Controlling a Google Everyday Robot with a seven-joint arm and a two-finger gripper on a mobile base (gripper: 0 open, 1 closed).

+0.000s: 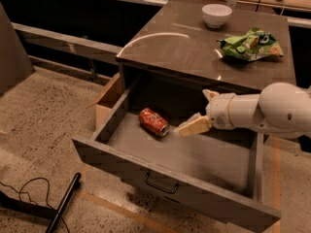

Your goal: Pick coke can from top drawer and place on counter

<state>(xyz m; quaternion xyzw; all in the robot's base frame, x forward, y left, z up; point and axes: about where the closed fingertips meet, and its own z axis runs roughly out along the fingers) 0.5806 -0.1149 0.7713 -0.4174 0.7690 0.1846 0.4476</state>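
Note:
The coke can (153,122) lies on its side on the floor of the open top drawer (170,176), towards its back left. My gripper (192,112) reaches into the drawer from the right on a white arm, just right of the can. It is open and empty: the lower cream finger (193,126) points at the can and nearly touches its right end, and the upper finger (210,94) sits higher by the drawer's back. The counter (184,47) is the glossy grey-brown top above the drawer.
A white bowl (216,14) stands at the back of the counter and a green snack bag (250,44) lies at its right. A cardboard box (109,99) sits on the floor left of the drawer. A black pole (63,205) and cable lie at front left.

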